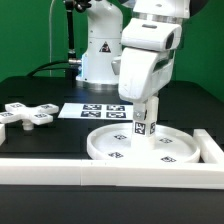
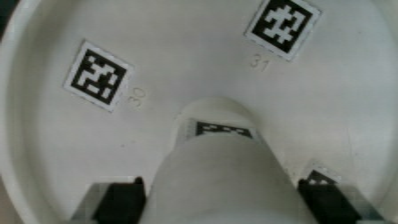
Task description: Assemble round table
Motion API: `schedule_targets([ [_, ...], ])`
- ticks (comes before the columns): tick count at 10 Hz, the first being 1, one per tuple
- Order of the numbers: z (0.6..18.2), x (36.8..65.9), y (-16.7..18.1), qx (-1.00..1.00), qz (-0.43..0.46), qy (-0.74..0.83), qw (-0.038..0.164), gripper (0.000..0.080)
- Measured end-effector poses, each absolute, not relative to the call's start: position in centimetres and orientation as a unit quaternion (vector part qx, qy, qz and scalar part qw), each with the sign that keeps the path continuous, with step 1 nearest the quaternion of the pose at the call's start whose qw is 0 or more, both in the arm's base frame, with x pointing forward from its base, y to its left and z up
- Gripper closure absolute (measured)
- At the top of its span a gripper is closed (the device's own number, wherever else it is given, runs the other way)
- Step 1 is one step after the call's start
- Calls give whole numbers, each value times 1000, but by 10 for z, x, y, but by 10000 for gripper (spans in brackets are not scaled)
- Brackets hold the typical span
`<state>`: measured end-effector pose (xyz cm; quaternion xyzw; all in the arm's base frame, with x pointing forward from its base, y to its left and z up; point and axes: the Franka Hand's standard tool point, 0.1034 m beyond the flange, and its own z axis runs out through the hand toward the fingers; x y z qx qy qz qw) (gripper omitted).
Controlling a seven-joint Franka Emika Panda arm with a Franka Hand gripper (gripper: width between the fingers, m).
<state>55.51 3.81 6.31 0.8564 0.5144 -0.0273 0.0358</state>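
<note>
The large white rimmed disc [image 1: 140, 146] lies flat on the black table near the front, with several square markers on its face. My gripper [image 1: 146, 120] is shut on the short white cylindrical post [image 1: 144, 127] and holds it upright over the disc's middle, its lower end at or just above the disc. In the wrist view the post [image 2: 217, 160] runs between my black fingertips [image 2: 121, 200] toward the disc [image 2: 160, 60]. The white cross-shaped piece [image 1: 24, 115] lies on the table at the exterior view's left.
The marker board [image 1: 96, 111] lies behind the disc. A long white border rail [image 1: 100, 173] runs along the front edge, with another piece [image 1: 208, 148] at the exterior view's right. The robot base [image 1: 100, 50] stands behind.
</note>
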Motion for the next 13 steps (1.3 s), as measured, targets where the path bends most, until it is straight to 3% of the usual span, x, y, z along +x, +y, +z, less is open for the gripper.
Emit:
schedule_targets([
  [3,63,555,38,897,-24,439,37,390],
  [7,62,553,35,981,-17,191,12,390],
  [13,63,550,40,997,-24,-78,2,390],
])
